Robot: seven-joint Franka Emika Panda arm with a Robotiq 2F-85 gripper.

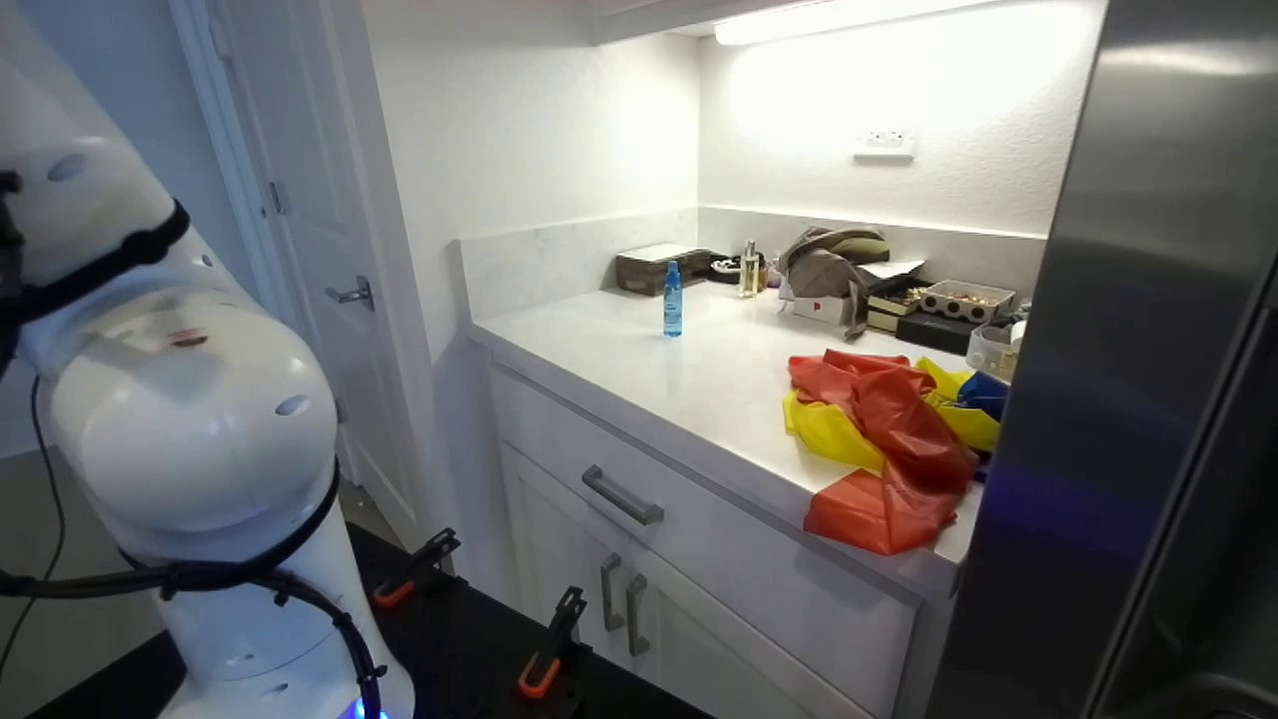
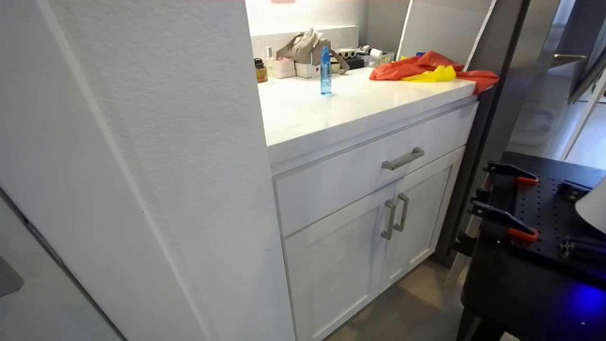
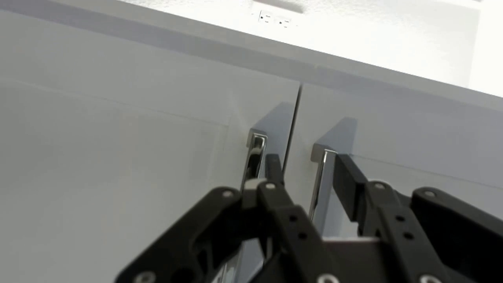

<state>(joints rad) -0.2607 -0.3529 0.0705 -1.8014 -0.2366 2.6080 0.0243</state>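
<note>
Silver handle (image 3: 323, 184), right in the wrist view, shows between the gripper's (image 3: 310, 169) parted fingers (image 3: 350, 188); touch unclear, this apparent reach needs centring.

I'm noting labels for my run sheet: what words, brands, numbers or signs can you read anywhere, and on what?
No text can be read for sure.
Blue spray bottle: faint label marks, too small to read.
White box: small red mark, too small to make out.
Robot arm: reddish mark, too blurred to read.
Cabinet handles near the gripper: no text seen.
</note>
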